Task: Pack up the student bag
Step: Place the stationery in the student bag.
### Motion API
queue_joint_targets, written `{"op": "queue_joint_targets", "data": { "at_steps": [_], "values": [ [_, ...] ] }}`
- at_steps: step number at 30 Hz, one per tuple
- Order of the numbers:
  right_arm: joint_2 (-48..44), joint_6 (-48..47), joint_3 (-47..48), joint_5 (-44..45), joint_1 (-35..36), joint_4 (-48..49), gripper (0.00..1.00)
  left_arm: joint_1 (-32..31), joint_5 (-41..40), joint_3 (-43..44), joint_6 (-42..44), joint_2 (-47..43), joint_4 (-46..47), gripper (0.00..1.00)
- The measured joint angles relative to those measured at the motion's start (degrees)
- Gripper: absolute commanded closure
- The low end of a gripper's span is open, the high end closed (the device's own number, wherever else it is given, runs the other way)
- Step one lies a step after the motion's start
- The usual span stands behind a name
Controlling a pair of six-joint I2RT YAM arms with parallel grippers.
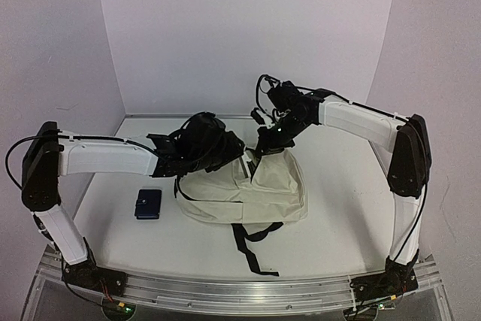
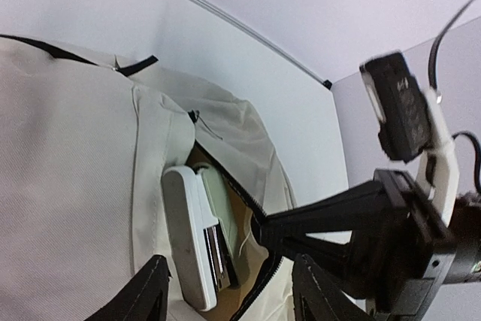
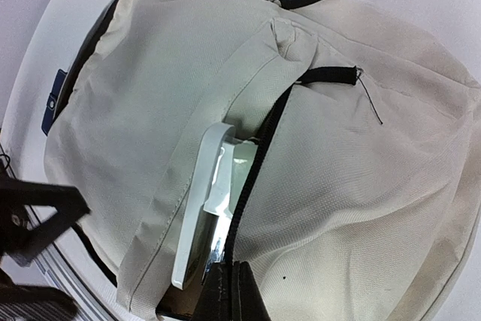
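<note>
Jutting from student bag, white stapler

Left arm & right arm: white link shells, chunky black joint housings at elbows, black wrists. Thin black cables loop off elbows & wrists. Black base mounts on ribbed alu rail along worktop near edge, green LED by each. Left gripper & right gripper: black fingers, left's edges finely toothed. Right wrist cam: black box, white bracket.
</note>
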Motion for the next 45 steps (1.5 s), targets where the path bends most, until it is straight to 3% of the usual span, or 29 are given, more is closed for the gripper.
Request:
{"op": "queue_joint_targets", "data": {
  "at_steps": [14,20,28,31,37,45],
  "values": [
    [-0.2,-0.3,-0.2,-0.5,0.0,0.5,1.00,5.0,7.2,0.1,5.4,4.0,1.7,0.74],
    [-0.3,-0.4,-0.2,-0.9,0.0,0.6,1.00,5.2,12.0,0.2,4.4,10.1,5.1,0.78],
    [-0.4,-0.6,-0.2,-2.0,-0.2,0.7,1.00,5.7,21.7,4.2,6.9,16.9,13.9,0.76],
    [-0.4,-0.7,-0.2,-2.1,-0.2,0.7,1.00,5.8,24.5,5.4,8.0,18.2,15.0,0.70],
    [-0.8,-0.9,-0.2,-1.7,-0.4,0.6,1.00,5.8,24.7,4.1,8.5,16.4,14.5,0.39],
    [-0.9,-1.3,-1.7,-2.0,-0.5,1.9,1.00,4.2,11.0,-2.8,6.1,-2.1,-4.6,0.14]
  ]
}}
